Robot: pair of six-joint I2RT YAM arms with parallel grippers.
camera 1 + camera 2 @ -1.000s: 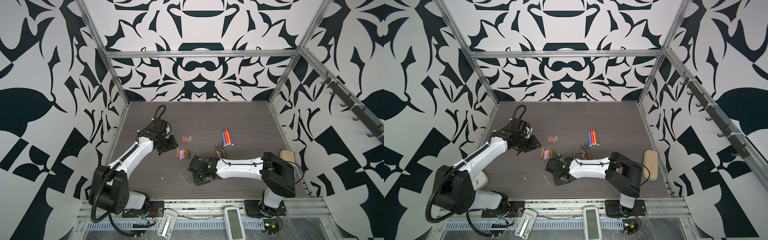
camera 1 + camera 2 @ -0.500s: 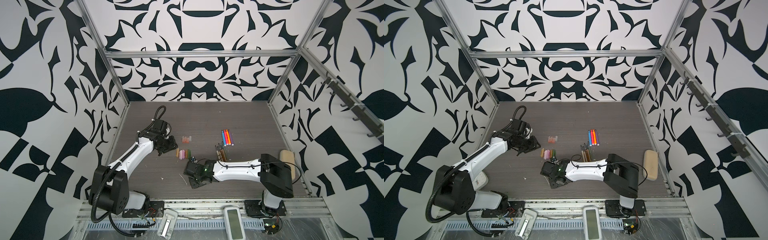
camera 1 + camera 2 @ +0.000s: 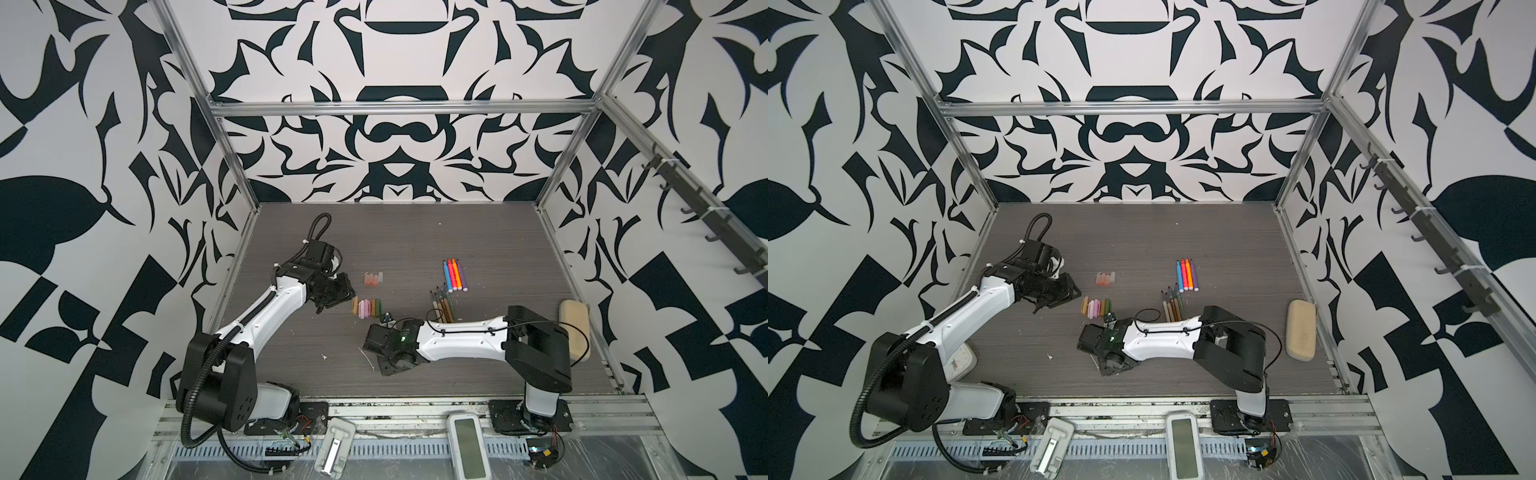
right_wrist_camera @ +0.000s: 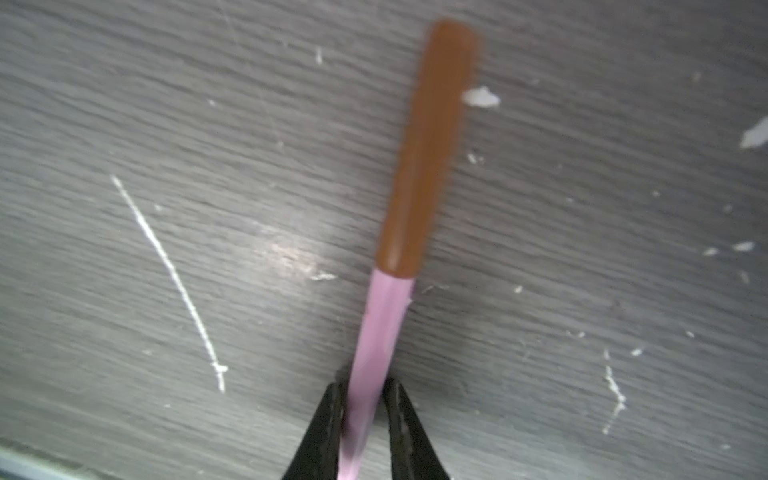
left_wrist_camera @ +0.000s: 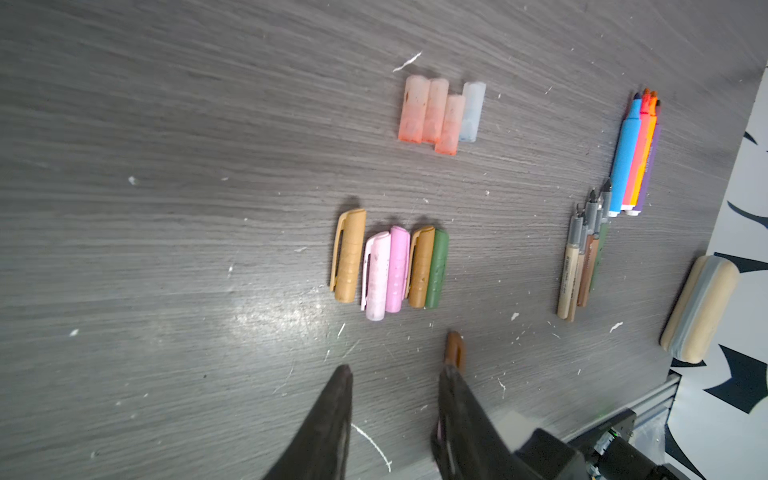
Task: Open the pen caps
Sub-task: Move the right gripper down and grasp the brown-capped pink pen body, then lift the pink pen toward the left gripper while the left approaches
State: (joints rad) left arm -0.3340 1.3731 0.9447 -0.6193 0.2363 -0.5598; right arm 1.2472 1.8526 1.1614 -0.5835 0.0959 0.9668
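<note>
1. One grey wood-grain table holds everything, seen in both top views.
2. Two arms reach in from the front edge: left arm angles toward the middle, right arm lies low, stretched across toward the left.
3. left gripper: fingers apart, bare table in the gap, nothing held. It hovers just beside the cap row.
4. right gripper: fingers nearly together, closing around the barrel of the pink pen, near the table front, just in front of the cap row.
5. Tan pad sits by the right wall, well apart from the pens.
6. Four bright pens (blue, red, orange, purple) lie side by side right of centre, tips bare.
7. Slim pens lie bunched just in front of the bright ones, nibs showing; exact count unclear.
8. Brown cap is on the pink pen, pointing away from the right gripper.
9. Five opaque caps in a row left of centre: tan, two pink, brown, green, most touching.
10. Four translucent caps cluster behind that row.
11. White flecks are scattered over the table.
</note>
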